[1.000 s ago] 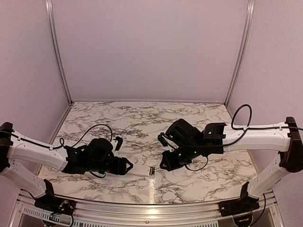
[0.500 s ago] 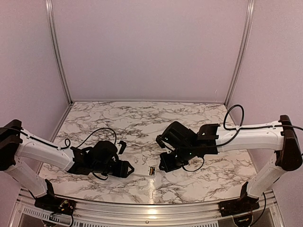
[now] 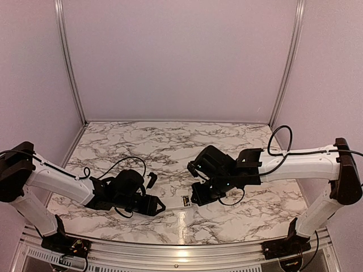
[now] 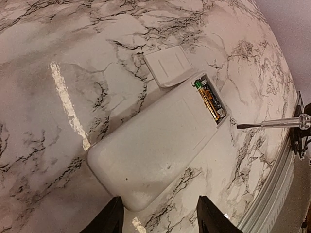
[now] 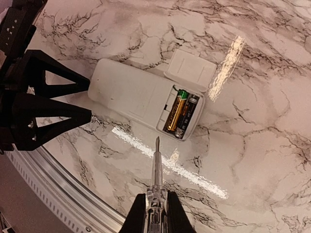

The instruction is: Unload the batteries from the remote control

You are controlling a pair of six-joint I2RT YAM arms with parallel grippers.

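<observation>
The white remote control (image 4: 155,145) lies flat on the marble table, back up, with its battery bay open. Two batteries sit in the bay, one gold-orange (image 5: 175,111) and one dark (image 5: 187,115); they also show in the left wrist view (image 4: 210,99) and the top view (image 3: 183,201). The detached back panel (image 5: 192,70) lies against the remote beside the bay. My left gripper (image 4: 160,218) is open, its tips at the remote's plain end. My right gripper (image 5: 156,213) is shut on a thin clear-handled screwdriver (image 5: 157,165), whose tip hovers just short of the bay.
The table's metal front rail (image 5: 73,194) runs close below the remote. The two arms face each other across it, the left gripper (image 3: 156,205) and the right gripper (image 3: 199,195) close together. Purple walls enclose the table (image 3: 170,147).
My left gripper has slid right toward the remote's plain end. My right gripper shifted slightly left and down with the screwdriver, then held.
</observation>
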